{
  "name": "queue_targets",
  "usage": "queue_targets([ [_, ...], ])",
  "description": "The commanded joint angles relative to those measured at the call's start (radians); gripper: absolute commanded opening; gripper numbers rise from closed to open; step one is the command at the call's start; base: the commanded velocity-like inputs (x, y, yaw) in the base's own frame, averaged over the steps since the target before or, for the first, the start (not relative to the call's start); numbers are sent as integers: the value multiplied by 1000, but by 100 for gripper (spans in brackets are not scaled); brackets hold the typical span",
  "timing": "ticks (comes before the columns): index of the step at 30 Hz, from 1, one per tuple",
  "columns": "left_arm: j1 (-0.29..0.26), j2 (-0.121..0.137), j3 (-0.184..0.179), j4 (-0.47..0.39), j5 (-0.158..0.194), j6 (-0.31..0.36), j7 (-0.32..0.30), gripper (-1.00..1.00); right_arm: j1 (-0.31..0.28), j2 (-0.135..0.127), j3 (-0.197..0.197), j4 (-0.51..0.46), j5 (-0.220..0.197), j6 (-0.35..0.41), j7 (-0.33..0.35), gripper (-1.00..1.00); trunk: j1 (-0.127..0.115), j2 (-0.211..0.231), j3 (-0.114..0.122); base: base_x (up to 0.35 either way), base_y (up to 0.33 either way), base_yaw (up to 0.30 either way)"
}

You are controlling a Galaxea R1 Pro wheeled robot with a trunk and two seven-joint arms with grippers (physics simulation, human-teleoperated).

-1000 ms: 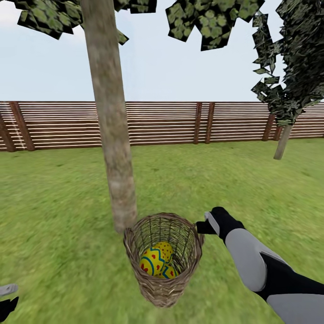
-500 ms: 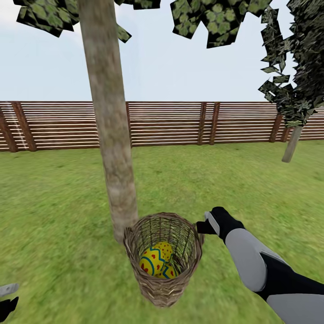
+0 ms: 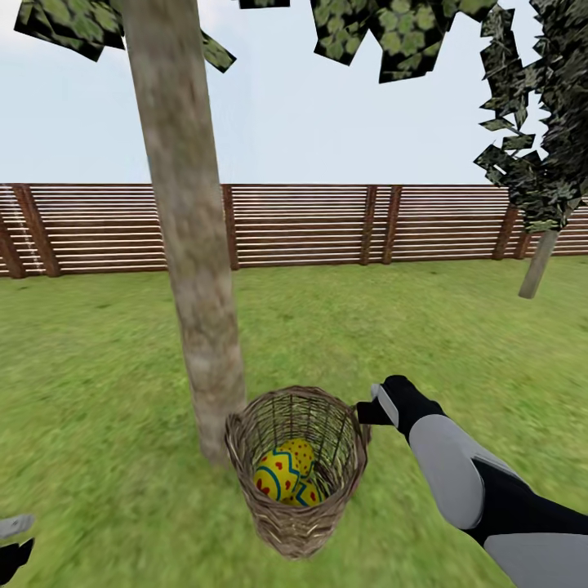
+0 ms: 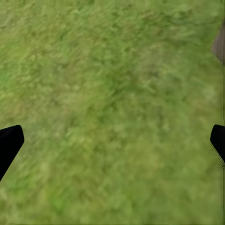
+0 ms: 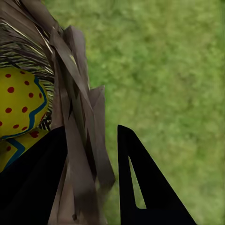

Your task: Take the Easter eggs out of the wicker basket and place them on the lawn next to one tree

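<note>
The right pincer is clenched on the rim of the wicker basket: in the right wrist view its two black fingers stand on either side of the woven wall, one inside the basket and one outside, with the twigs pinched between them. The right arm reaches forward from the lower right of the head view, its grey-and-black forearm sloping up toward the basket and the black wrist bent in toward the rim on the basket's right side.

The basket hangs upright above the lawn, just beside the foot of the tree, whose thick mottled trunk rises on the basket's far left. The Easter eggs lie at the bottom of the basket, yellow with red dots and blue zigzags; two show plainly and a third is partly covered beneath them. From the right wrist view one dotted egg sits close to the inner finger.

The left pincer hangs released over bare grass, its two black fingertips set wide apart at the edges of the left wrist view. In the head view that pincer is low at the left corner, well apart from the basket.

A brown slatted fence runs across the far side of the garden, and a thin-trunked tree stands near it on the right.
</note>
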Motion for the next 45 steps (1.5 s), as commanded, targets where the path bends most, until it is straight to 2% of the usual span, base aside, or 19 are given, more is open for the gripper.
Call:
queue_targets([
  [1, 0, 0, 1, -2, 5, 5, -3, 100, -1, 1, -10, -2, -1, 4, 4, -100, 1, -1, -1, 337, 0, 0],
  [17, 0, 1, 1, -3, 5, 8, -5, 100, -1, 1, -10, -1, 0, 4, 4, -100, 1, -1, -1, 331, 0, 0],
  [23, 0, -1, 3, -5, 8, 23, -6, 100, -1, 1, -11, -1, -1, 4, 3, -100, 1, -1, -1, 58, 0, 0],
  [45, 0, -1, 3, -5, 8, 24, -3, 100, -1, -3, -12, -2, 1, 4, 1, -100, 85, -155, -70, 0, 0, 0],
])
